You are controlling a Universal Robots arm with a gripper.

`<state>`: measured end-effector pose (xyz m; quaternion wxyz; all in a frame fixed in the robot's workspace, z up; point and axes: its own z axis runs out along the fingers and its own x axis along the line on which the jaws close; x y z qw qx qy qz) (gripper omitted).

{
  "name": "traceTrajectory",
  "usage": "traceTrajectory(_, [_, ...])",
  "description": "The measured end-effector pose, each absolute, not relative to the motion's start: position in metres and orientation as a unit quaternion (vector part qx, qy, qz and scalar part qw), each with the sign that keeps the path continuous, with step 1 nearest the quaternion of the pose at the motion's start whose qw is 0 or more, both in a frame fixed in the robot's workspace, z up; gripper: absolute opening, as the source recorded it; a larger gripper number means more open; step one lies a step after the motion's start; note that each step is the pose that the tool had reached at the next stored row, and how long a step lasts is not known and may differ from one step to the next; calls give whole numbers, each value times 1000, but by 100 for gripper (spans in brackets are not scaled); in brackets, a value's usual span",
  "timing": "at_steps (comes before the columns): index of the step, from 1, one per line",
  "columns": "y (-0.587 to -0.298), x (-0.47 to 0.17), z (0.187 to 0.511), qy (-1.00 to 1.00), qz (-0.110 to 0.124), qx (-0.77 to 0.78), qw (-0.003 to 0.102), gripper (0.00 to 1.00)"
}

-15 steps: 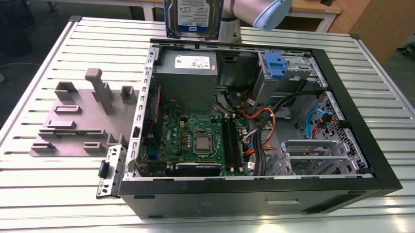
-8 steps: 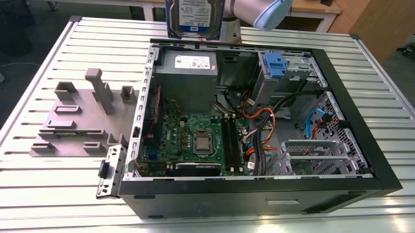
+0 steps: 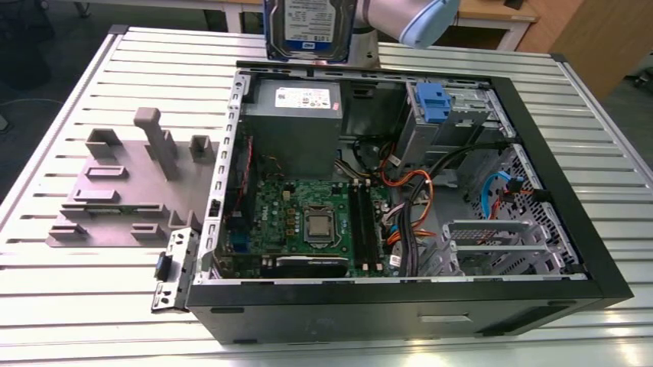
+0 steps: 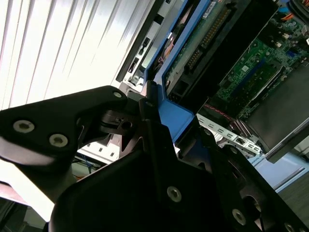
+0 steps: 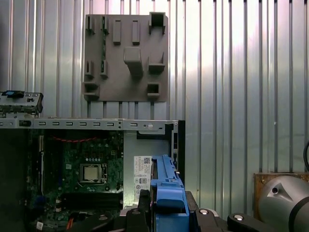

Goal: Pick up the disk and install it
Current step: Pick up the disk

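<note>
Exterior view, near edge first. Slatted metal table [image 3: 61, 283] carries an open black computer case [image 3: 408, 294], side panel off and interior facing up.

- Green motherboard [image 3: 296, 218] lies on the case floor toward 8 o'clock of the case's centre.
- Orange and black cables run at about 3 o'clock of the board.
- Grey fixture plate [image 3: 122, 195] with raised blocks lies on the table outside the case, at 9 o'clock, just beside the case wall.
- Farther in, grey metal box [image 3: 290, 126] with a small white sticker sits at 11 o'clock inside the case.
- Bare blue clip [image 3: 433, 103] sits in the bay at 1 o'clock.
- Farthest: the disk [image 3: 309, 27] hangs on edge in the air at 12 o'clock, above the case's far wall, label toward the camera. It is clear of the table and the case.
- Light-coloured arm [image 3: 414, 19] is at 3 o'clock of the disk.

Both wrist views: gripper [image 4: 154, 113] [image 5: 164, 220] has its jaws closed on the disk's blue side rail [image 4: 176, 118] [image 5: 166, 186]. Black fingers [image 4: 91, 108] press the rail from either side. The open case and the fixture plate lie beyond the drive.
</note>
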<state>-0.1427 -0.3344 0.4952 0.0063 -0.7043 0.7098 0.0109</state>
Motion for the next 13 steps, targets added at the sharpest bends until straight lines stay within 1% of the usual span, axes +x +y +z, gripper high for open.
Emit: traceTrajectory(13, [-334,-138,495,710,11,-704,6,36])
